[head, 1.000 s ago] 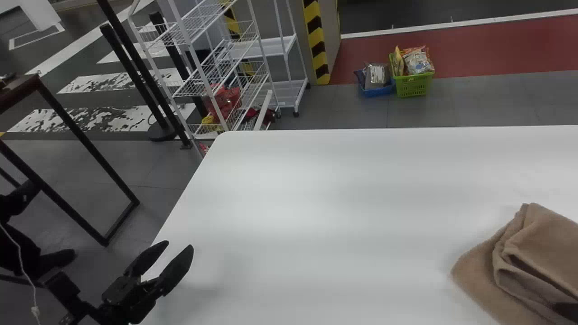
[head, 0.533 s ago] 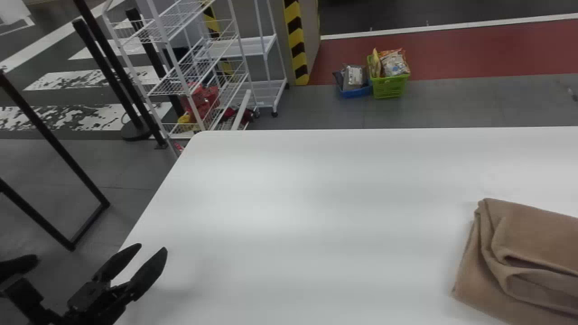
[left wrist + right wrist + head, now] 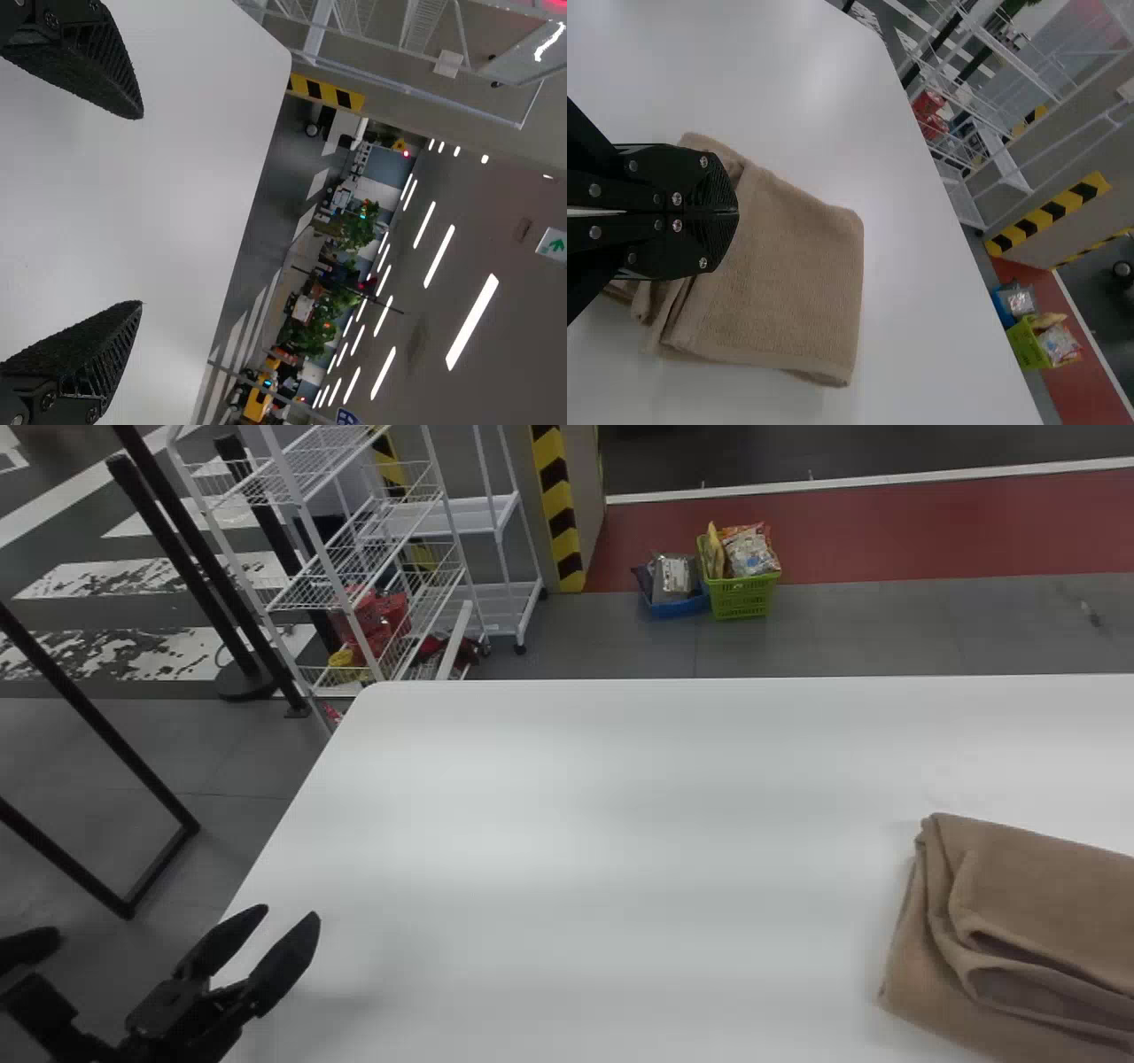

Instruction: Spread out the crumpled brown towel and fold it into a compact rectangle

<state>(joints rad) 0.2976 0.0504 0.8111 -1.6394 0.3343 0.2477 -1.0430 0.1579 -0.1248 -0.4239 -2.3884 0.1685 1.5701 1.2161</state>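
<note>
The brown towel (image 3: 1036,921) lies folded in uneven layers at the right of the white table (image 3: 576,824), cut off by the head view's right edge. Over the table's near left corner, my left gripper (image 3: 289,911) stands open and away from the towel. The left wrist view gives the same gripper (image 3: 140,211) with bare tabletop between its spread fingers. In the right wrist view my right gripper (image 3: 737,212) is shut, its tips over the towel (image 3: 788,274), hiding part of the folds.
Beyond the table's far left corner stands a white wire rack (image 3: 354,558). Farther off on the floor are a green basket (image 3: 744,595) and a blue one (image 3: 678,607). A black frame (image 3: 97,735) stands at the left.
The head view has swung to the right, so table, rack and left gripper sit farther left in it. More of the towel shows, its near left corner shifted right against the table.
</note>
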